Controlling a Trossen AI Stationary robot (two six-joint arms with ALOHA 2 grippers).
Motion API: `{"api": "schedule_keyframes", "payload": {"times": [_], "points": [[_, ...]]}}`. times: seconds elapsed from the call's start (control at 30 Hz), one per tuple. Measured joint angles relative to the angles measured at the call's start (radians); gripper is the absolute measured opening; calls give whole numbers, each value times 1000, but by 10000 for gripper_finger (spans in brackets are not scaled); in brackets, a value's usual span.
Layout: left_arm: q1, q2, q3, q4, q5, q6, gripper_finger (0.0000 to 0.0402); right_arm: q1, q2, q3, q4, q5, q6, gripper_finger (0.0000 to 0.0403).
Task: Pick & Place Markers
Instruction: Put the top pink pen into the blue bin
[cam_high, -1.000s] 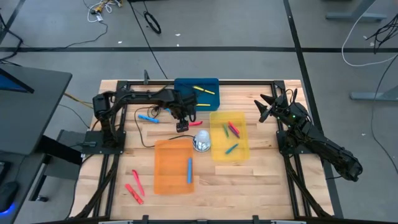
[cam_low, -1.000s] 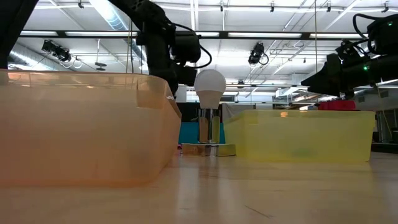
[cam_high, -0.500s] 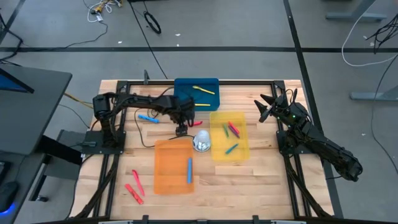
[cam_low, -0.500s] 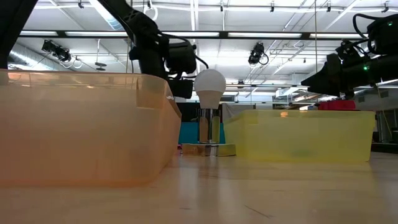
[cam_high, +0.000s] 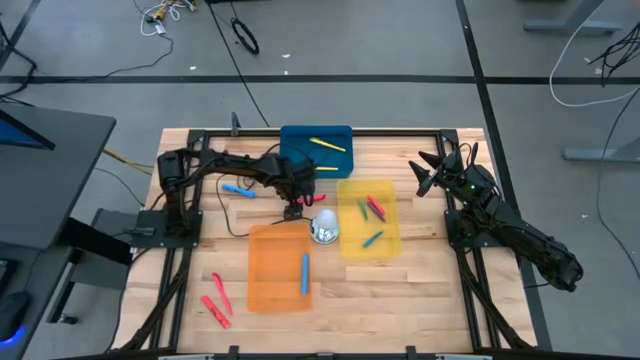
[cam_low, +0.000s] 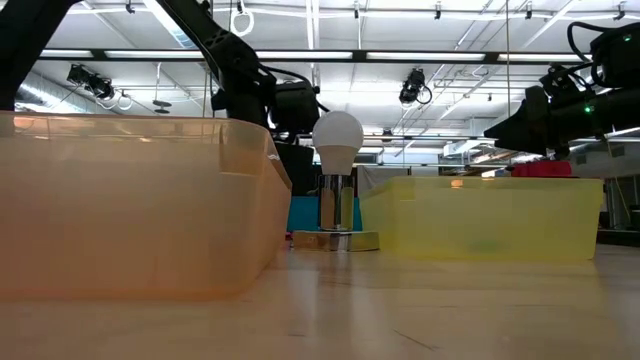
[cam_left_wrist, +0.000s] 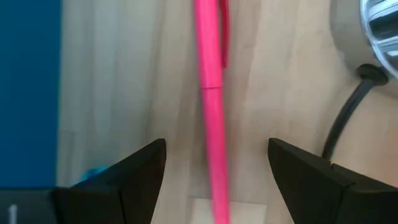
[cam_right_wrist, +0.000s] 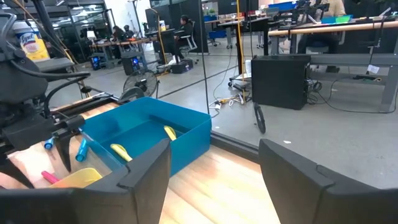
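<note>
The wooden table (cam_high: 420, 275) carries three trays: an orange tray (cam_high: 270, 270), a yellow tray (cam_high: 352, 240) and a blue tray (cam_high: 300, 140). Part of the sorting is judged to be done: one light blue marker (cam_high: 304, 273) is seen in the orange tray, several markers in the yellow tray, and two yellow markers (cam_high: 327, 145) in the blue tray. Several markers are left on the bare wood: two red markers (cam_high: 217, 303) near the front left corner, a blue marker (cam_high: 237, 189) beside the left arm, and a pink marker (cam_left_wrist: 211, 112) between the blue tray and the small lamp (cam_high: 324, 227).

The left gripper (cam_high: 294, 203) is lowered over this pink marker; its fingers are spread, one on each side of the marker, and nothing is grasped yet. The right gripper (cam_high: 428, 172) is held at the right edge of the table, fingers apart and empty.
</note>
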Motion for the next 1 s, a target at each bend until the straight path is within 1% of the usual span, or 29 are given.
{"api": "schedule_keyframes", "payload": {"times": [0.1, 0.2, 0.63, 0.7, 0.87, 1.0], "points": [[2, 6, 0, 6, 5, 36, 270, 0, 0, 0, 0, 0, 0, 245], [0, 10, 2, 6, 8, 39, 238, 0, 0, 0, 0, 0, 0, 245], [-6, 12, 2, 14, 5, 42, 47, 0, 0, 0, 0, 0, 0, 245], [-6, 12, 2, 13, 8, 42, 25, 0, 0, 0, 0, 0, 0, 245], [-6, 12, 2, 12, 5, 37, 23, 0, 0, 0, 0, 0, 0, 245], [-6, 5, 1, 7, -10, -6, 23, 0, 0, 0, 0, 0, 0, 245]]}}
